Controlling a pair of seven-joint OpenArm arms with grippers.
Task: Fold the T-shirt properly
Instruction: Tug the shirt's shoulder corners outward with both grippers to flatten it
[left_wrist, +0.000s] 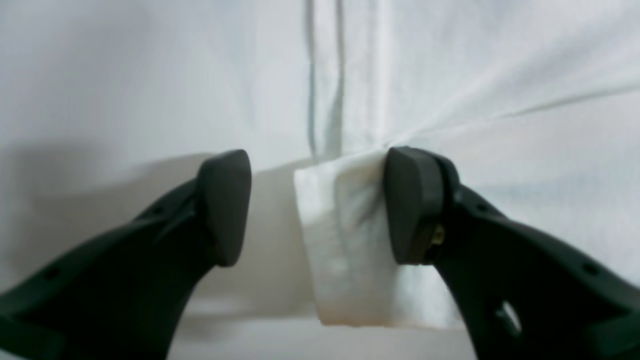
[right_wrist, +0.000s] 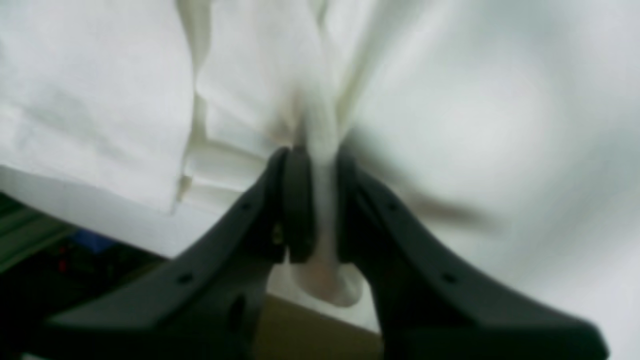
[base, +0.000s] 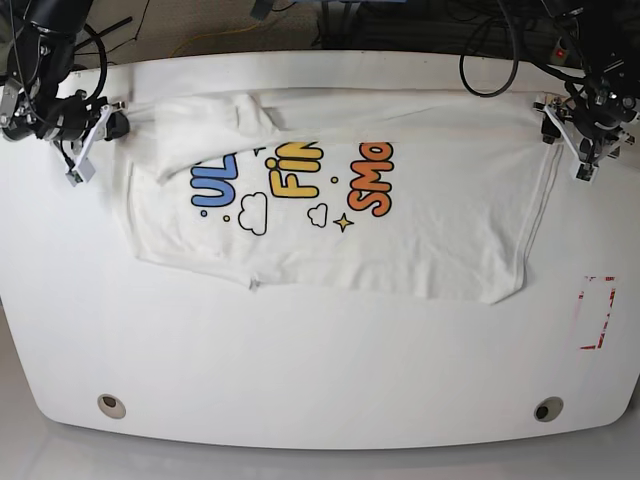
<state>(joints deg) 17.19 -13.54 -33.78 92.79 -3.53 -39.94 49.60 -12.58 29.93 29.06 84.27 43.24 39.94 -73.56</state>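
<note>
The white T-shirt (base: 440, 235) lies spread across the table, print up, with blue, yellow and orange letters. One sleeve is folded over its top left part. My left gripper (left_wrist: 317, 200) is open at the shirt's right edge (base: 556, 128). A folded tab of white cloth (left_wrist: 345, 240) rests against its right pad (left_wrist: 407, 205), and the other pad stands apart from it. My right gripper (right_wrist: 317, 205) is shut on a bunched fold of the shirt (right_wrist: 322, 150) at the shirt's upper left corner (base: 112, 124).
The white table (base: 300, 370) has two round holes near its front edge (base: 112, 405) (base: 547, 408). A red-outlined rectangle (base: 598, 312) is marked at the right. Cables and dark gear lie behind the far edge (base: 420, 20).
</note>
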